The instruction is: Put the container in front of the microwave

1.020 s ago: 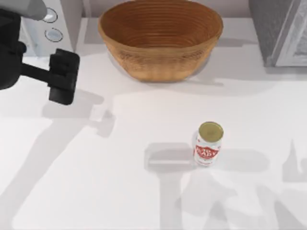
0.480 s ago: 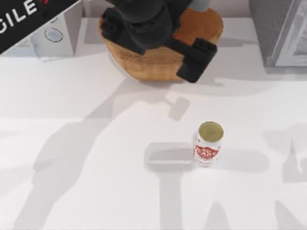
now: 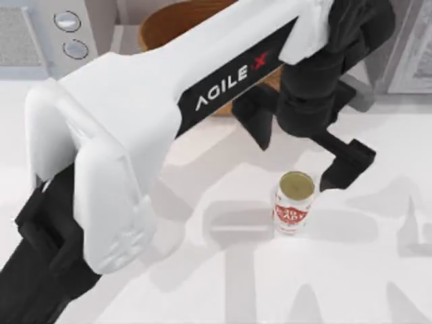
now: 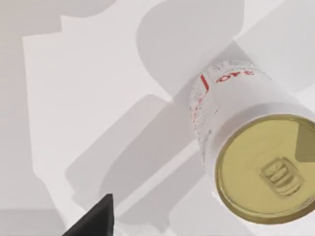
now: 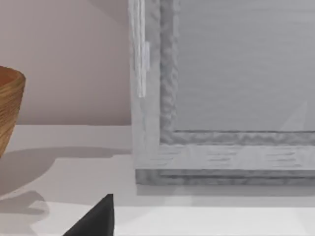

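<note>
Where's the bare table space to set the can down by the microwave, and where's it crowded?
Bare table lies in front of the microwave, along the top view's left side, though the left arm spans above it. Another bare patch lies right of the container. Crowded: around the container, where the left gripper hovers, and near the bowl.

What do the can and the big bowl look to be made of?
The can looks like metal: dull gold top with a pull-tab shape in the left wrist view, and a printed white-and-red label, possibly paper. The bowl looks woven, wicker or similar, with brown ribbed rings; it might be moulded.
</note>
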{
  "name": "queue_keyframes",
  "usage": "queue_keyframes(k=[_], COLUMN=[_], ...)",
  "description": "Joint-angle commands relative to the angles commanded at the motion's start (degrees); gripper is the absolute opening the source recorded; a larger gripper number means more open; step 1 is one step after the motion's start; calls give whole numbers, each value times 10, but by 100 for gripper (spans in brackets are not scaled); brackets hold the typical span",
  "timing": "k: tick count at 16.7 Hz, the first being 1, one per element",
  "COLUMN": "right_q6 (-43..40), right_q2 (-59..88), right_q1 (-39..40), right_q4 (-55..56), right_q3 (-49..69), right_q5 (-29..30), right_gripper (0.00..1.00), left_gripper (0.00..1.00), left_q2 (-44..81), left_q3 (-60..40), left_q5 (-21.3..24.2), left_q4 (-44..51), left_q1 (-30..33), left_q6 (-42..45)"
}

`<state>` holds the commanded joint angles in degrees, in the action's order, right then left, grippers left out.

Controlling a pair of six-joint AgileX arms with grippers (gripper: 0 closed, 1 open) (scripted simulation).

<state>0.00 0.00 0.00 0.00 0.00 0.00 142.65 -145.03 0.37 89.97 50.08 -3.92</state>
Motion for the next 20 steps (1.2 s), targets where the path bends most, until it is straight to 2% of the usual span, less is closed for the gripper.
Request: queue_keyframes(k=[3,10,17,20], right_q6=[0,0,0,0], right_q2=[0,0,0,0], right_q1=[0,0,0,0], right_q4=[0,0,0,0], right_q3=[0,0,0,0], right_q5=[0,0,0,0], right_gripper=[100,100,100,100], left_gripper=[100,100,100,100], left_q2=[37,35,5,0], left_q3=[-35,-25,143,170], left_q5=[0,0,0,-1], left_q4=[22,12,-121,-146], left_q1=[11,8,9,10], left_q6=[-3,-2,-2,-3])
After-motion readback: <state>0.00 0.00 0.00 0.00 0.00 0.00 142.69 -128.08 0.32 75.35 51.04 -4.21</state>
